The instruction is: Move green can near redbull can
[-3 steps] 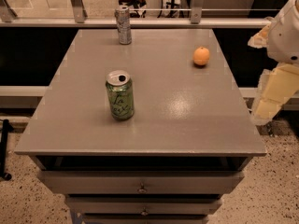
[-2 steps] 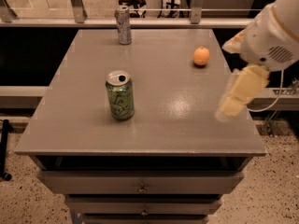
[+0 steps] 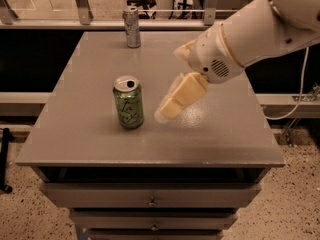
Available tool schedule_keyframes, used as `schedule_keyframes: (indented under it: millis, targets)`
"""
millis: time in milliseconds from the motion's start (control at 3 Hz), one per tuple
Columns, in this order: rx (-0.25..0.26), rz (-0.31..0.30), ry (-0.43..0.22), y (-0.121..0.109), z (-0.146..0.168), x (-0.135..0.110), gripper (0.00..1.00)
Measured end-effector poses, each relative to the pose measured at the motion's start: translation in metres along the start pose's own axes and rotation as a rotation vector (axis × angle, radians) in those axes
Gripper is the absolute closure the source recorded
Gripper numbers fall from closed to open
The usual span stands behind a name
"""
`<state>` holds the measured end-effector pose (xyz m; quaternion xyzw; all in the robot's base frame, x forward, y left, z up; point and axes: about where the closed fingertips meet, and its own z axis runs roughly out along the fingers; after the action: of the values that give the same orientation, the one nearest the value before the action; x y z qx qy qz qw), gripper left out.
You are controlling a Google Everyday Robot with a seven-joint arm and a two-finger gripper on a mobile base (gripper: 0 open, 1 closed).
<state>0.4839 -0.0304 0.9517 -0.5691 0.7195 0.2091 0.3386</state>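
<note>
Currently my claw [image 3: 169, 106] hangs well above the bench [image 3: 215, 139], mid-bench, close to the right side of the green can [image 3: 128, 104] but not touching it. It points down and to the left. Released or clenched: released. It is grasping nothing that I can see.

My arm [image 3: 240, 41] comes in from the upper right, white casing, with a round speaker-like grille [image 3: 219, 69] on the wrist housing.

Green can: upright on the bench, left of centre, nearer the front edge. Silver top, opened tab hole showing dark. Green patterned sides with dark script lettering across the front; the word isn't readable, so no brand from me.

Redbull can [image 3: 132, 28]: upright at the far edge of the bench, left of centre, well apart from the green can and more or less straight behind it. Slim, silver-grey, faint darker markings, no legible text or logo.

Bench: grey flat top, glossy patch under my claw. Drawers [image 3: 150, 196] below the front edge, the top one with a small metal knob [image 3: 151, 202].

Behind the bench: a rail with metal posts [image 3: 82, 4]. A pale cable [image 3: 295, 106] hangs on the right. Speckled floor [image 3: 280, 219] below.
</note>
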Motion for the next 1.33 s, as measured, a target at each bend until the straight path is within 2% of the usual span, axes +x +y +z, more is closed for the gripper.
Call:
schedule_keyframes:
  millis: [333,667,1000,1333]
  targets:
    - [-0.030,0.009,-0.125,0.010,0.057,-0.020,0.00]
    - [-0.041,0.034,-0.195,0.015,0.093,-0.027,0.00]
    - [-0.039,0.063,-0.228,0.015,0.105,-0.026,0.00]
    - [-0.003,0.142,-0.269,-0.003,0.110,-0.015,0.23]
